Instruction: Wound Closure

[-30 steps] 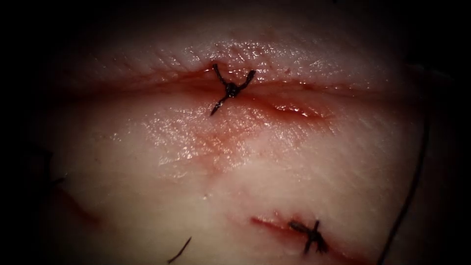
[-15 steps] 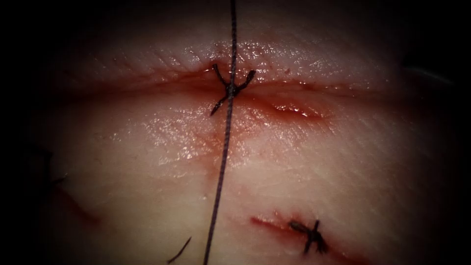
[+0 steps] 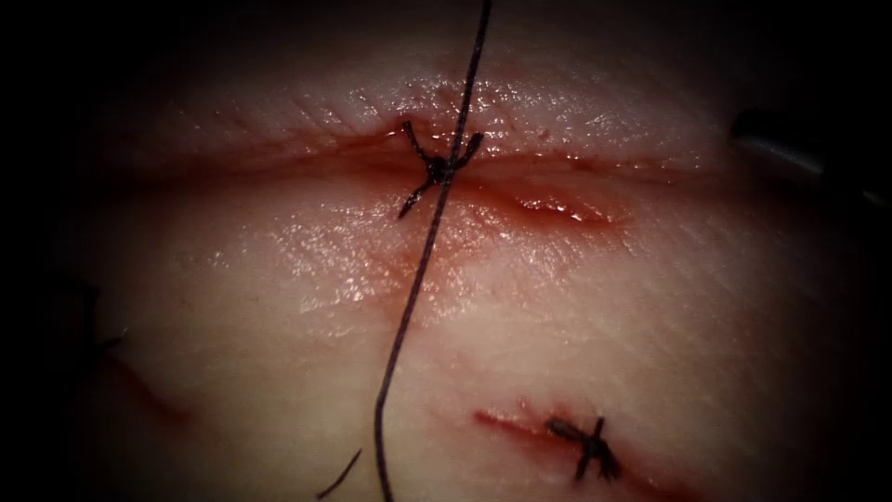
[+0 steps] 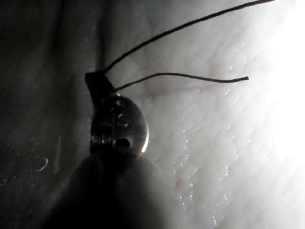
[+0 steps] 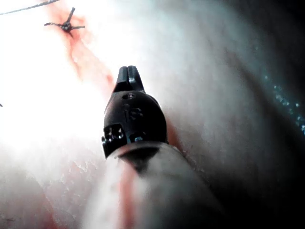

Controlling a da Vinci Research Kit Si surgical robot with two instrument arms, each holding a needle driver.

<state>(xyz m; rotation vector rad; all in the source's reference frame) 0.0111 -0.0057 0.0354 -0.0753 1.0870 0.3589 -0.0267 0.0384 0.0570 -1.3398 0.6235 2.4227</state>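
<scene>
The left tool (image 4: 97,81) has its jaws pinched on the thread (image 4: 181,28) close to a free end: from the wrist camera two strands leave the tips, one long and running away, one short and ending loose over the tissue (image 4: 224,157). The right tool (image 5: 128,76) has its jaws pressed together and holds nothing; it hangs over pale tissue beside a red streak of fluid (image 5: 83,57).

From above, the tissue (image 3: 650,307) carries the long cut (image 3: 567,206) across its far part, glistening with red fluid (image 3: 409,265). The thread (image 3: 423,270) now slants from the far edge down past the knotted stitch (image 3: 437,169) on that cut and bows leftward toward the near edge. Half a second ago it ran straighter, and a second ago it lay only along the right edge of the tissue. A dark shaft (image 3: 790,153) has come into sight at the right edge, where only a faint gleam showed before.

A second knotted stitch (image 3: 587,444) sits on the short cut (image 3: 520,423) near the near-right corner, unchanged. A small cut end of thread (image 3: 342,474) lies by the near edge, just left of the long thread. I can't spot the needle.
</scene>
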